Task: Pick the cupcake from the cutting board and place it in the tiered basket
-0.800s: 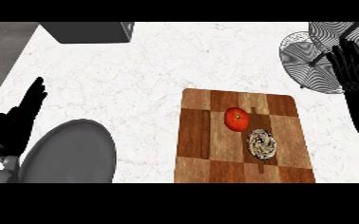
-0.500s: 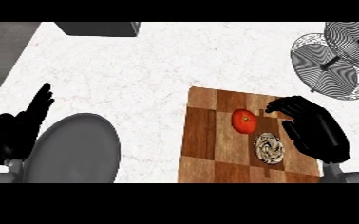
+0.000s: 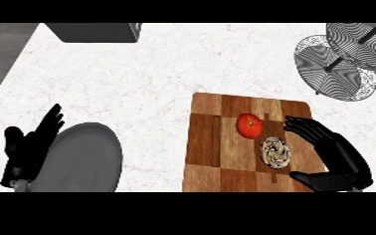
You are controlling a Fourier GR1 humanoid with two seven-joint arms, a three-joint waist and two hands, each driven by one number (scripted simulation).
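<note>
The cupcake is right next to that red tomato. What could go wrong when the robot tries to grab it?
1. The tomato sits close beside the cupcake on the cutting board, so the right hand, open just beside them, might bump the tomato and roll it.
2. The tiered basket stands far off at the counter's back right corner, so the cupcake could tip during the carry.
3. The basket's upright posts might catch the fingers.

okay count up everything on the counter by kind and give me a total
Cutting board: 1
Cupcake: 1
Tomato: 1
Tiered basket: 1
Grey plate: 1
Grey box: 1
Total: 6
</note>
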